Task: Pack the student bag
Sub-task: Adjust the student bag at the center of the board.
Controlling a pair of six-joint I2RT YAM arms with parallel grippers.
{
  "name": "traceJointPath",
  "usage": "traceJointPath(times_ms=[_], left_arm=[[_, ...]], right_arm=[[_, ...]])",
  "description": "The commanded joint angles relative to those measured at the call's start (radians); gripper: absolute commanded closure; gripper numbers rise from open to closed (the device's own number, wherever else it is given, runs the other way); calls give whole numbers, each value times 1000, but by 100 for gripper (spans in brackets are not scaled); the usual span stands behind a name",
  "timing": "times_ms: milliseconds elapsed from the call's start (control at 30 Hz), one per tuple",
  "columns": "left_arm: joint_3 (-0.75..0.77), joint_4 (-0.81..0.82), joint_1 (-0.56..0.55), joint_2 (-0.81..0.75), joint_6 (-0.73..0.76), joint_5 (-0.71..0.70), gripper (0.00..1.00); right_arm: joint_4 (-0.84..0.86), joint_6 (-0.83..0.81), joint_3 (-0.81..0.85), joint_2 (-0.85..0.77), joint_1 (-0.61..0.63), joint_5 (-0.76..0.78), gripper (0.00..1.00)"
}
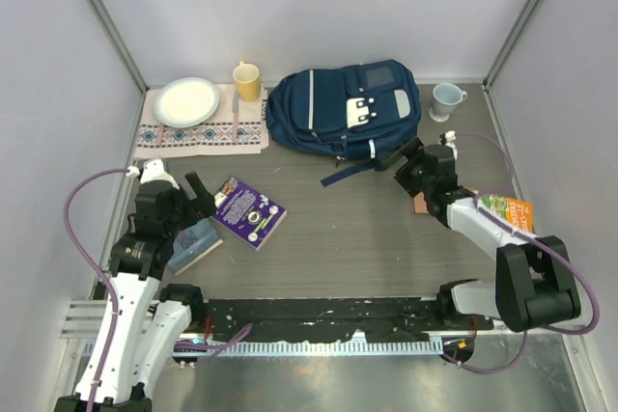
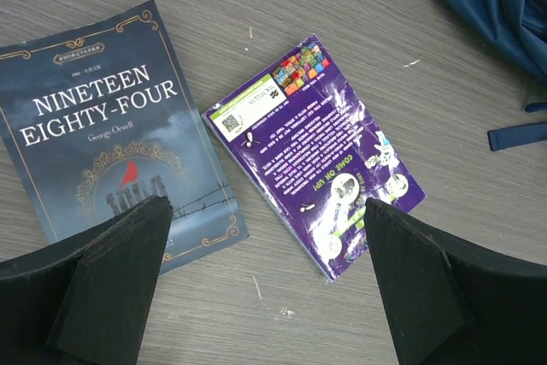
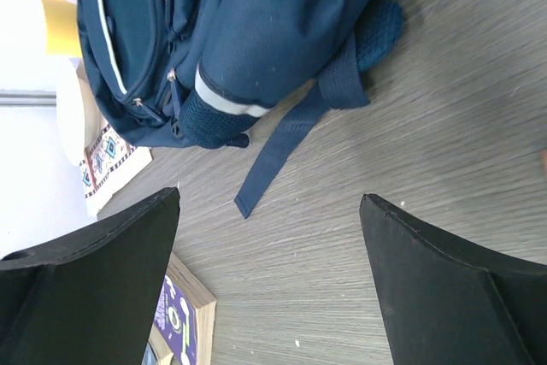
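Nearest the arm bases, the left claw (image 2: 269, 211) hangs spread wide and empty over two books lying flat on the tabletop (image 1: 367, 229): a novel (image 2: 94, 126), cover up, and a purple book (image 2: 312, 151) just beside it, back cover up. One finger sits over the novel's lower corner and the other over the purple book's, so the claw straddles the gap between them. I judge it is picking which one to lift first.

At the right edge an orange book (image 1: 507, 209) lies partly under the right forearm, probably waiting its turn.

Further in, the right claw (image 3: 269, 203) is also spread and holds nothing. It points at the bag's near side, where a loose strap (image 3: 282, 151) trails onto the wood. That pose looks aimed at opening or steadying the bag, though I cannot tell which.

The bag (image 1: 343, 108) lies at the far middle, front flap up. No opening shows, so it likely needs unzipping before any book goes in.

Left of it a patterned cloth (image 1: 203, 127) carries a plate (image 1: 186, 101) and a yellow cup (image 1: 247, 81). A mug (image 1: 446, 100) stands to its right.
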Motion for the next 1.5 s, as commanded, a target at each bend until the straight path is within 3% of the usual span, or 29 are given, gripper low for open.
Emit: traceJointPath(times_ms=[0,133,367,633,767,833,1000,1233,1467], left_arm=[[-4,40,2,-5,11,41,0],[-4,41,2,12,14,67,0],[-3,43,1,37,17,112,0],[-3,43,2,41,17,118,0],[-4,46,2,43,16,120,0],[-4,46,2,43,15,121,0],[-4,46,1,54,17,127,1],[-4,43,2,49,15,115,1],[-4,44,2,40,15,111,0]], right_arm=[[103,142,43,61,99,202,8],[225,201,54,159,180,337,8],[330,182,114,330,182,392,8],[645,139,56,425,165,370,7],[698,119,65,482,154,376,7],[826,104,30,503,150,351,7],[844,78,25,528,133,350,7],[924,90,-58,436,136,298,8],[771,64,-29,370,122,334,7]])
